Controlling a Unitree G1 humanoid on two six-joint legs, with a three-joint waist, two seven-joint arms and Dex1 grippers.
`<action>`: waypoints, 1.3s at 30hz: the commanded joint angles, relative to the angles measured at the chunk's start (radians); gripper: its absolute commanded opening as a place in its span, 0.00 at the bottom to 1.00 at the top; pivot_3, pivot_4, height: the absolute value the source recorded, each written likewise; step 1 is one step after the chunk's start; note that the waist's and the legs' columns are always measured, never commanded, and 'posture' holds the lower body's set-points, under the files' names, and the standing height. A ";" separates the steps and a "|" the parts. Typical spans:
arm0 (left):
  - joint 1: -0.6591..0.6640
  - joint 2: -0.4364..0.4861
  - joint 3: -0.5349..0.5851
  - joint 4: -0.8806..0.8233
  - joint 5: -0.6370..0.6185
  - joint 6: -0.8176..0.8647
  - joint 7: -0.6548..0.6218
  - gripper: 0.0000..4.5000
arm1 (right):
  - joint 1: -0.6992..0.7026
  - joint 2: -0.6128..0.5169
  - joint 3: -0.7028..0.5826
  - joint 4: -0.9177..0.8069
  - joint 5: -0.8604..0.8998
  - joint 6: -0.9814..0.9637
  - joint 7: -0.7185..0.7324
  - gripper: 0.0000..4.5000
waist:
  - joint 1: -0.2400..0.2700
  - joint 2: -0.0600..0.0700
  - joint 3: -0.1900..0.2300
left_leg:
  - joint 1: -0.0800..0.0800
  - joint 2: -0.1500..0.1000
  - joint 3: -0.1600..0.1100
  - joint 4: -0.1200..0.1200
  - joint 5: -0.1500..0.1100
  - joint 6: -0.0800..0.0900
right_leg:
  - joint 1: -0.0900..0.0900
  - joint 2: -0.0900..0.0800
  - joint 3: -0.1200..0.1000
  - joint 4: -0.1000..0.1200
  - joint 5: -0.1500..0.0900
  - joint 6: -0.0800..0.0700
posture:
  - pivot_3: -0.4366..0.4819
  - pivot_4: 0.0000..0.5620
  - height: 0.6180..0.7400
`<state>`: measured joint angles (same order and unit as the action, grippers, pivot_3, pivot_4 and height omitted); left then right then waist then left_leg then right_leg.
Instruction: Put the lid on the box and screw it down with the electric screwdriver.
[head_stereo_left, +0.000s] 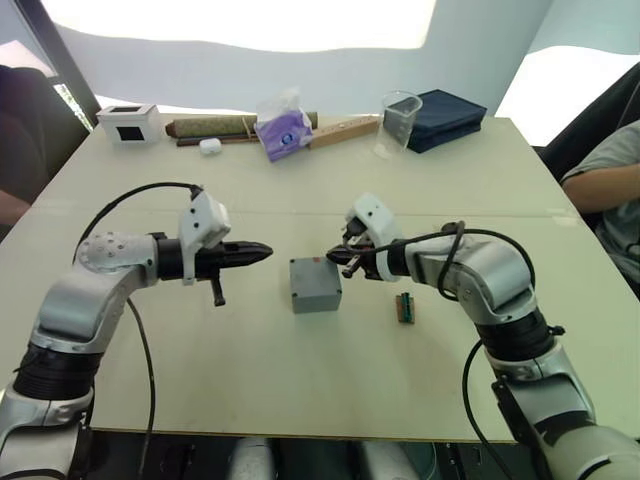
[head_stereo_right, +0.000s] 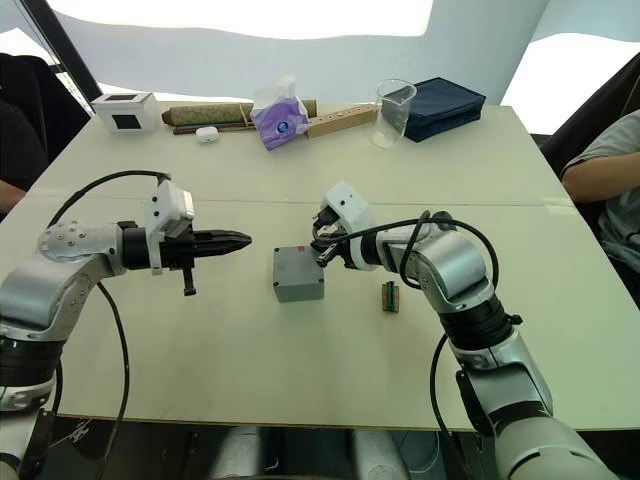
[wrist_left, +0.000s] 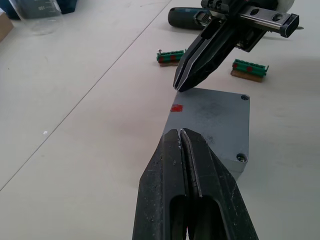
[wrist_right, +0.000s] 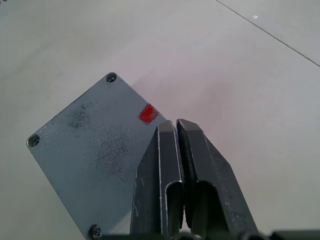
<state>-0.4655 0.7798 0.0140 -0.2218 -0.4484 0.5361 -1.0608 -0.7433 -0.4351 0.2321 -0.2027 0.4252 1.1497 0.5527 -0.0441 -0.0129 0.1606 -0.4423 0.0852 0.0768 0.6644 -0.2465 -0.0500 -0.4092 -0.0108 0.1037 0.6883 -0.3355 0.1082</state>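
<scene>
The box (head_stereo_left: 316, 284) sits mid-desk (head_stereo_left: 300, 390) between my 2 arms, and the lid (wrist_right: 85, 150) already lies flat on top of it, outlines matched, with screw heads showing in the corners I can see. My left jaws (head_stereo_left: 262, 251) are pressed together and empty, pointing at the box from its left side, close but apart from it. My right jaws (head_stereo_left: 338, 259) are also together and empty, their tips hovering just over the box's right upper edge near the small red mark (wrist_left: 176, 107). The screwdriver (wrist_left: 187, 19) lies on the desk behind my right wrist, well clear of the box, so I judge the step in hand is fetching it. To do that well, I should back the right arm off without nudging the box, open wide enough for the thick black barrel, grip it near the middle so the bit end stays balanced, and keep the left jaws ready to brace the box's side. The lid is matte grey plastic, faintly speckled and scuffed, square with rounded corners and recessed screw wells. The desk is smooth, pale and slippery-looking, so the box may slide under pressure. 2 green terminal strips (wrist_left: 248, 68) lie nearby.
</scene>
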 joint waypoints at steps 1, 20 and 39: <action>-0.002 0.002 0.008 -0.042 -0.016 -0.006 -0.002 0.00 | 0.012 -0.004 0.001 0.003 -0.004 -0.002 0.009 0.12 | 0.000 0.000 0.000 | 0.000 0.000 0.000 0.000 0.000 0.000 | 0.000 0.000 0.000 0.000 0.000 0.000 | 0.48 0.27 1.00; -0.051 -0.022 0.000 -0.095 -0.086 0.003 -0.051 0.00 | -0.157 -0.251 -0.187 0.007 0.049 0.325 0.013 1.00 | 0.002 0.000 0.000 | 0.000 0.000 0.000 0.000 0.000 0.000 | 0.000 0.000 0.000 0.000 0.000 0.000 | 0.48 0.27 1.00; -0.139 -0.071 -0.055 -0.100 -0.108 -0.045 -0.127 0.00 | -0.424 -0.530 0.319 0.549 0.058 0.465 0.188 1.00 | 0.002 0.001 0.001 | 0.000 0.000 0.003 0.000 -0.001 0.002 | -0.002 0.000 0.003 -0.001 0.000 0.000 | 0.48 0.27 1.00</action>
<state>-0.5864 0.7126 -0.0541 -0.2914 -0.5436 0.5098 -1.1920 -1.1435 -0.9900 0.5374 0.2955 0.4859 1.6086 0.7390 -0.0421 -0.0120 0.1619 -0.4427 0.0850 0.0794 0.6642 -0.2476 -0.0481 -0.4109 -0.0111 0.1064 0.6869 -0.3356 0.1080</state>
